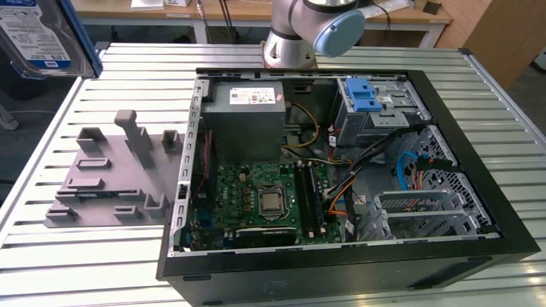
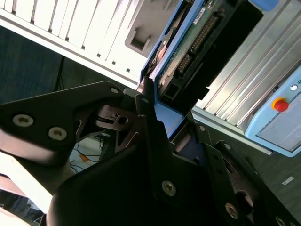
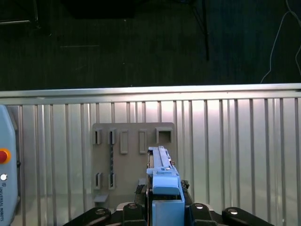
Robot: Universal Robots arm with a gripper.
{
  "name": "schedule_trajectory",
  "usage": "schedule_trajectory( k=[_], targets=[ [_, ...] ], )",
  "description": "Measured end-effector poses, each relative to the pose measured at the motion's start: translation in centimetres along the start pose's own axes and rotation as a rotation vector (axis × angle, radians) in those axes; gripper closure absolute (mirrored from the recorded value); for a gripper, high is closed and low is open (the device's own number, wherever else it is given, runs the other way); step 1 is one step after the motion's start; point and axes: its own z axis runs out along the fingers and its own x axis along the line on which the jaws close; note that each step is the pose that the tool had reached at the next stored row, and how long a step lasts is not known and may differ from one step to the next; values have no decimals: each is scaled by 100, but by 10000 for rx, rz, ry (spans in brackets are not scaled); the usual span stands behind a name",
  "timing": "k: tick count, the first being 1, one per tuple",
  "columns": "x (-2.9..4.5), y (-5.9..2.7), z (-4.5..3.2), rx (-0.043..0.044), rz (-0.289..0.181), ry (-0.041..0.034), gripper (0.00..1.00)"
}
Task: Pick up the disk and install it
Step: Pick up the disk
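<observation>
Some legible print (even on the disk (image 1: 41,37))

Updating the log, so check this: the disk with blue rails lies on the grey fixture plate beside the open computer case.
Wrong: the disk does not lie on the grey fixture plate; the gripper holds it clear of the plate, as the first wrist view shows. The rest stands.
</observation>
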Motion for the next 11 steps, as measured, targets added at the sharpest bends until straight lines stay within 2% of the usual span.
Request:
schedule_trajectory(
  k=[6, 11],
  targets=[
    [96, -37, -1, 0, 1, 0, 64],
    [145, -91, -1, 1, 0, 0, 64]
  ],
)
